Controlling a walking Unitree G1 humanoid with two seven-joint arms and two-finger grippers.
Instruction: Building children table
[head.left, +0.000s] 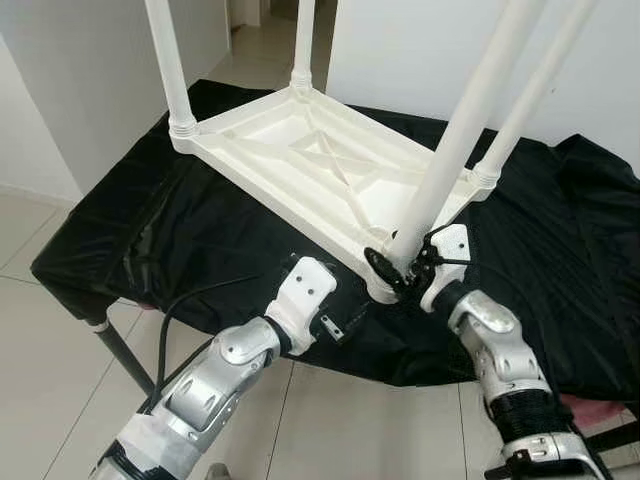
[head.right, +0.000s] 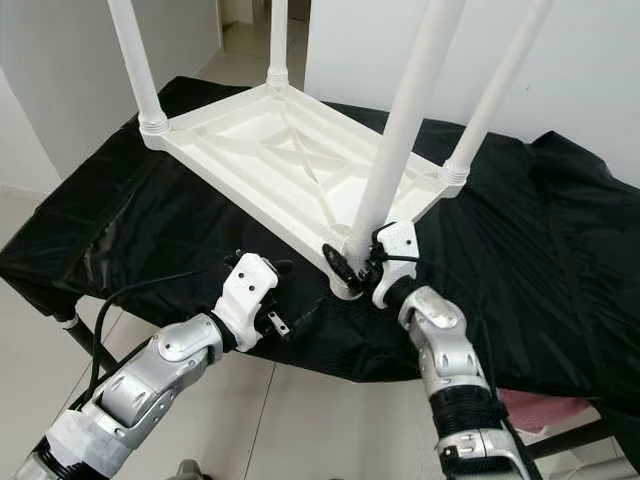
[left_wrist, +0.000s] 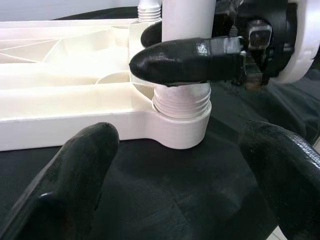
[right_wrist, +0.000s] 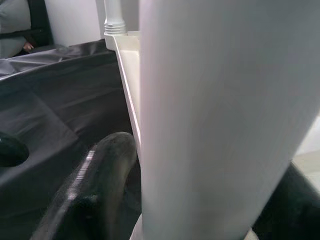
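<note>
The white plastic children's table (head.left: 290, 150) lies upside down on a black cloth, its legs pointing up. My right gripper (head.left: 396, 264) is open around the near leg (head.left: 452, 150) just above the corner socket (left_wrist: 182, 131). One of its black fingers (left_wrist: 185, 61) wraps across the leg, and the leg's threaded end (left_wrist: 181, 102) sits in the socket. In the right wrist view the leg (right_wrist: 225, 125) stands close between the fingers (right_wrist: 95, 190). My left gripper (left_wrist: 175, 190) is open, low over the cloth just in front of that same corner, with nothing between its fingers.
The black cloth (head.left: 200, 230) covers a low stand with a dark metal leg (head.left: 120, 352) at the front left. Tiled floor (head.left: 50, 380) lies below, white walls behind. Something pink (head.left: 600, 408) lies at the lower right. A black cable (head.left: 175, 310) loops off my left arm.
</note>
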